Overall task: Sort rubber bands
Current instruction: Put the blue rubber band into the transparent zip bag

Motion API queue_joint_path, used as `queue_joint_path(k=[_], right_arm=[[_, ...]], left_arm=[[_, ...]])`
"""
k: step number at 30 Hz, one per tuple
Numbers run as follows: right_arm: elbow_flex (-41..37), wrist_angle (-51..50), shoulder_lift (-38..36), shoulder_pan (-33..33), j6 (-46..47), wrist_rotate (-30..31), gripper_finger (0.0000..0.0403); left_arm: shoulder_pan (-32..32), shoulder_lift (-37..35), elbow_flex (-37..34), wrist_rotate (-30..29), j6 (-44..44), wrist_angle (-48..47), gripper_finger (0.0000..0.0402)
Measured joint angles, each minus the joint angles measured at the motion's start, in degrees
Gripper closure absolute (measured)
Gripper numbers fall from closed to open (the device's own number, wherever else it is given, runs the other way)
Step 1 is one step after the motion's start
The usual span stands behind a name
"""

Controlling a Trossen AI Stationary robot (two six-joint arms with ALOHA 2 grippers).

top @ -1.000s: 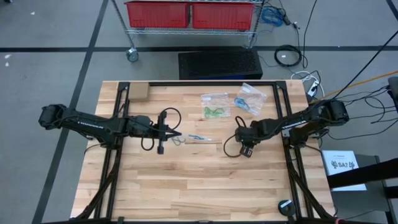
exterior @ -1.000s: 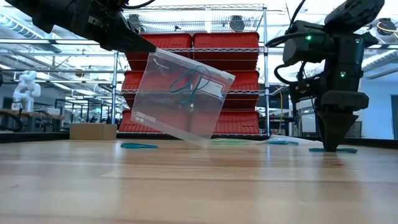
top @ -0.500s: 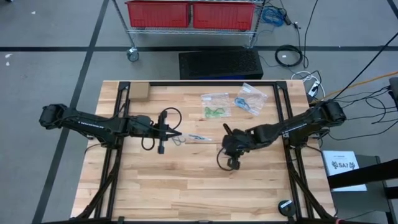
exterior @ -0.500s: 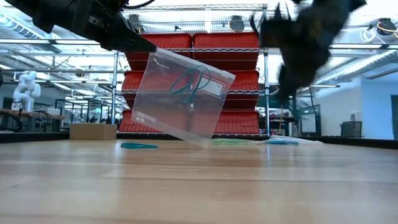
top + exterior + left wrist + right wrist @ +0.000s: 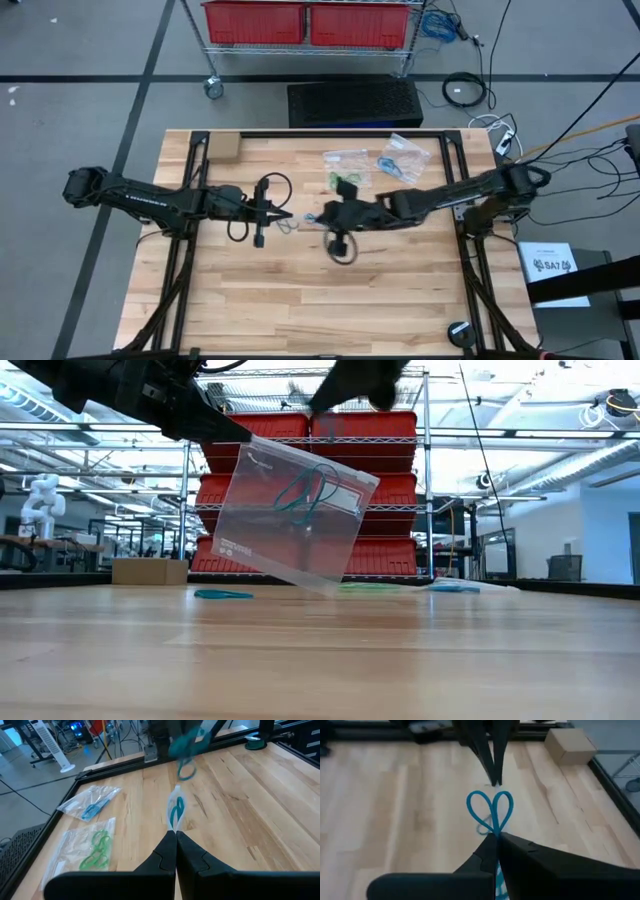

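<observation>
Left arm stretched flat across the table from its left edge, left gripper (image 5: pixel 289 215) near table centre, fingers pressed together on the top edge of a clear plastic bag (image 5: pixel 293 515). Bag hangs tilted off the wood, one lower corner dipping toward the table (image 5: pixel 300 310); a teal band (image 5: pixel 305 488) sits inside it.

Right arm reaches in long and raised from the right edge, right gripper (image 5: pixel 496 838) just beside the left fingertips. Its fingers pinch a teal-blue rubber band (image 5: pixel 490 811) at the middle, so the band folds into two rounded lobes fanning toward the left gripper, long axis roughly along the fingers, off the table.

Two more clear bags lie flat near the far edge: one with green bands (image 5: pixel 345 180), one with blue bands (image 5: pixel 388 163). One loose teal band (image 5: pixel 222 595) lies flat on the wood planks.
</observation>
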Motion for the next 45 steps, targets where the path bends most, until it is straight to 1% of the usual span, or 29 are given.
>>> queue_joint_path(k=[4,8,12,17,18,22,23,25,27,31,34,37,39,41,43,45], right_arm=[[5.27,-1.98,7.04,-2.01,-3.82,0.16,0.0403],[8.55,-5.23,12.12,-2.93,-3.63,0.37,0.0403],[8.95,-5.73,13.79,-3.55,-3.28,0.36,0.0403],[9.04,-5.6,13.34,-4.65,-1.77,0.19,0.0403],[9.07,-5.63,13.3,-4.93,-1.6,-0.55,0.0403],[9.13,-5.97,14.48,-6.27,0.12,-7.51,0.0402],[9.13,-6.44,14.97,-6.51,0.46,-8.26,0.0401],[9.11,-7.27,15.6,-6.62,0.71,-8.65,0.039],[9.11,-7.91,15.52,-6.59,0.31,-8.6,0.037],[9.27,-8.34,14.38,-6.53,0.16,-8.6,0.0313],[11.35,-9.0,13.51,-6.55,0.01,-8.58,0.0269],[14.06,-11.19,13.06,-6.55,-1.47,-8.51,0.0235],[16.54,-14.3,12.87,-6.55,-2.9,-8.53,0.022],[20.38,-20.34,12.54,-6.55,-4.78,-8.53,0.0213],[24.53,-27.23,11.64,-6.55,-5.17,-8.43,0.0213],[27.46,-32.79,9.87,-6.52,-5.1,-8.38,0.0218]], left_arm=[[0.01,0.0,-0.01,0.0,0.0,-0.18,0.0398],[0.0,0.0,0.0,0.0,0.0,-0.94,0.0398],[0.02,0.0,-0.01,-0.01,0.0,-1.49,0.0398],[0.0,0.0,0.0,-0.02,0.0,-1.25,0.0398],[0.02,0.0,0.0,0.0,0.0,-1.12,0.0398],[0.01,0.0,0.0,-0.02,0.0,-0.29,0.0398],[0.0,0.0,-0.02,-0.02,0.0,-0.08,0.0398],[0.02,0.0,0.0,-0.02,0.0,-0.03,0.0398],[0.02,0.01,-0.01,-0.02,0.0,0.0,0.0398],[0.0,0.0,0.0,-0.02,0.0,0.02,0.0398],[0.01,0.0,-0.01,-0.02,0.0,0.08,0.0398],[0.02,0.0,0.0,-0.02,-0.01,0.15,0.0398],[0.0,0.0,0.0,-0.16,0.0,0.15,0.0398],[0.0,0.0,0.0,-0.46,0.11,0.16,0.0398],[0.02,0.0,0.0,-0.95,0.68,0.18,0.0398],[0.0,-0.05,-0.02,-2.63,1.75,0.21,0.0398]])
